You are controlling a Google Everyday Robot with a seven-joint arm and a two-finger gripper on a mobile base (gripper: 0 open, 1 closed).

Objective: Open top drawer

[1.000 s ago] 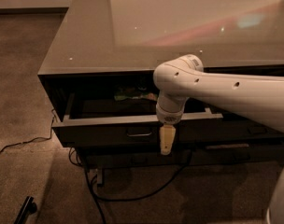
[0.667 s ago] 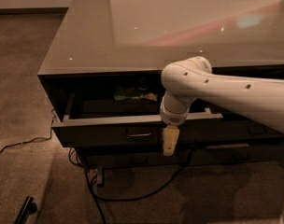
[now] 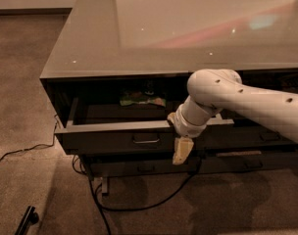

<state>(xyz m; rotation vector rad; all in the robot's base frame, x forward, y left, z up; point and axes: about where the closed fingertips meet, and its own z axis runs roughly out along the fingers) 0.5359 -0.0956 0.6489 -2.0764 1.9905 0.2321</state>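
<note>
From the one camera view, looking down over the near edge, a low dark cabinet (image 3: 90,48) with a glossy top fills the far half of the scene, and soft pink and blue reflections lie across its right part. Brown carpet (image 3: 21,82) covers the floor. A thin cable (image 3: 16,153) trails off to the left, and a thicker black cable (image 3: 154,202) loops under the cabinet's near side beside a short pale leg (image 3: 105,185). A small dark object (image 3: 27,218) lies on the carpet at the near left; I cannot make out what it is.

The white arm (image 3: 252,102) reaches in from the right and bends down across the cabinet's front, hiding a stretch of the top drawer's rim right of its middle. The gripper (image 3: 181,153) hangs pointing downward astride the drawer's front panel, just right of the handle (image 3: 146,139) and apart from it. How far it is open I cannot tell; nothing shows in its hold.

The top drawer (image 3: 110,137) sits at the left of the cabinet's front, drawn partway out toward the near side. Inside, toward the far end, lies something green (image 3: 141,100), partly in shadow. Below it a lower drawer (image 3: 139,169) stands shut, and another dark drawer front (image 3: 270,136) shows to the right, behind the arm.
</note>
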